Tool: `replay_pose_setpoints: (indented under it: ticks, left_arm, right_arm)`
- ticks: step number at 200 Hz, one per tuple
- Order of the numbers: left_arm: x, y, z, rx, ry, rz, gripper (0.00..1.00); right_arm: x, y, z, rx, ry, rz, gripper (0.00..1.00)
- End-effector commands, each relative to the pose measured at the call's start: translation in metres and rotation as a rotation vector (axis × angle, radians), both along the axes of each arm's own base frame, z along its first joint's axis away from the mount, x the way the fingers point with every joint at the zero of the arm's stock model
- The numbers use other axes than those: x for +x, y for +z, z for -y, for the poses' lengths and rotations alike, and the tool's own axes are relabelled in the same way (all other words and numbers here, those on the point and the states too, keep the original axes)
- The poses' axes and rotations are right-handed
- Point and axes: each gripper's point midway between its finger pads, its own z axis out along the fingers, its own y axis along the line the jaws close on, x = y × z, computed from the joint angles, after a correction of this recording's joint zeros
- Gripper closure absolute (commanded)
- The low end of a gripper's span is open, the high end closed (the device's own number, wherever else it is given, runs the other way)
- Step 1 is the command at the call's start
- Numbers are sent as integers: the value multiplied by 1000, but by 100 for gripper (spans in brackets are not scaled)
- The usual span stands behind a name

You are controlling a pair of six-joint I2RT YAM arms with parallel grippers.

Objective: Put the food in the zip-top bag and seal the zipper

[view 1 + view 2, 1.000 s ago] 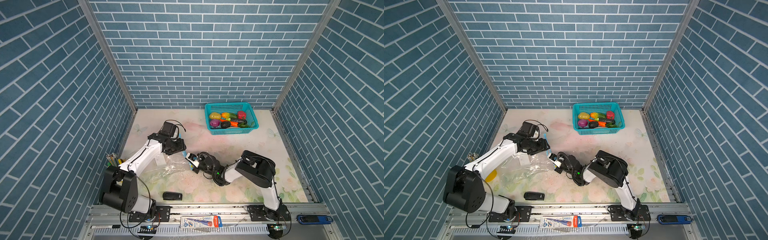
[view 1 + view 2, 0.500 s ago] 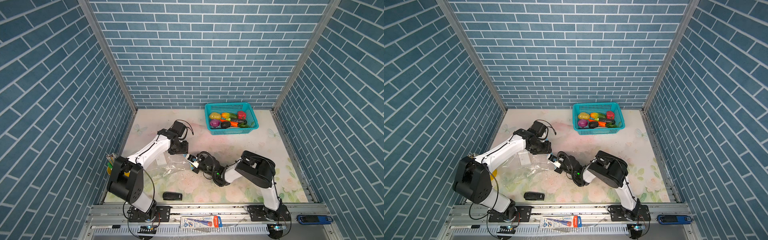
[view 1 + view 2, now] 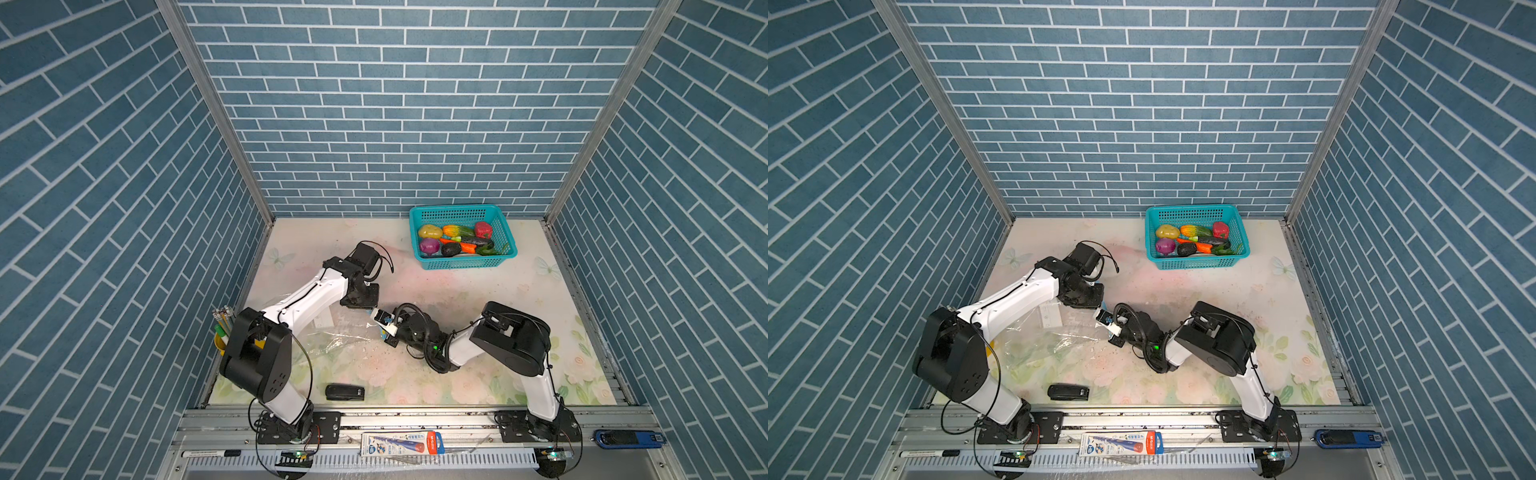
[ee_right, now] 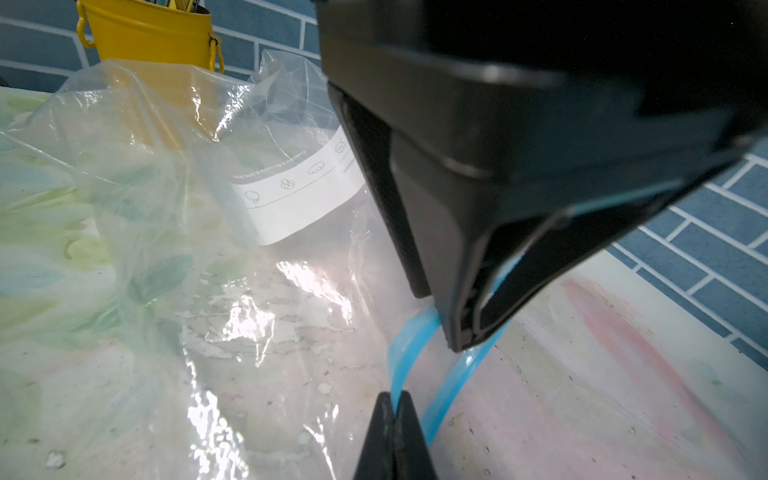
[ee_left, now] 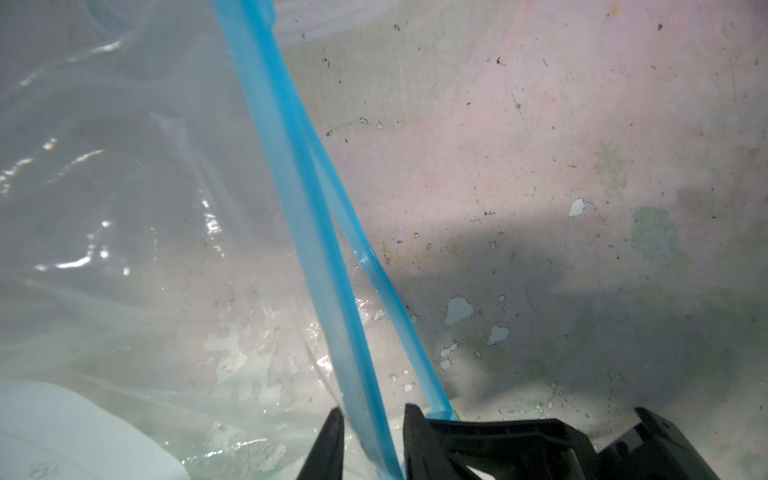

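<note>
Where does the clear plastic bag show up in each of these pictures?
Top view: the zip-top bag lies left of centre on the table.
Top view: again left of centre.
Left wrist view: it fills the left side, edged by the blue zipper.
Right wrist view: it fills the left and middle.
Shared landmark: the bag's white label, seen in all four.

One zip-top bag (image 3: 340, 336); one teal basket (image 3: 457, 211); about eight food pieces (image 3: 430, 231); one yellow cup (image 4: 145, 33); two arms (image 3: 311, 295) (image 3: 511, 336)
</note>
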Motion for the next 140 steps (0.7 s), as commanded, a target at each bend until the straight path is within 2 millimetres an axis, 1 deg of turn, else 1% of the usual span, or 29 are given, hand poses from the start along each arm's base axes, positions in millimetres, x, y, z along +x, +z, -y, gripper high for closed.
replay_pose_setpoints:
  ticks: [1, 30, 42, 48, 89, 99, 140]
  left_arm:
    - [-3, -3, 5, 15, -23, -22, 79]
    - [-3, -2, 7, 14, -28, -22, 81]
    - [-3, -2, 7, 14, -28, -22, 83]
    - [-3, -2, 7, 14, -30, -21, 86]
    - [-3, 0, 8, 10, -30, -18, 89]
    - [-3, 0, 8, 8, -30, -17, 93]
    - [-2, 1, 9, 2, -22, -6, 96]
  right_arm:
    - [0, 3, -2, 12, -7, 22, 100]
    - [1, 1, -1, 11, -18, 16, 100]
    - [1, 1, -1, 13, -19, 16, 100]
    - [1, -1, -1, 12, -19, 14, 100]
    - [2, 1, -1, 19, -24, 12, 100]
    - [2, 1, 0, 21, -26, 9, 100]
    - [4, 2, 3, 32, -50, -2, 100]
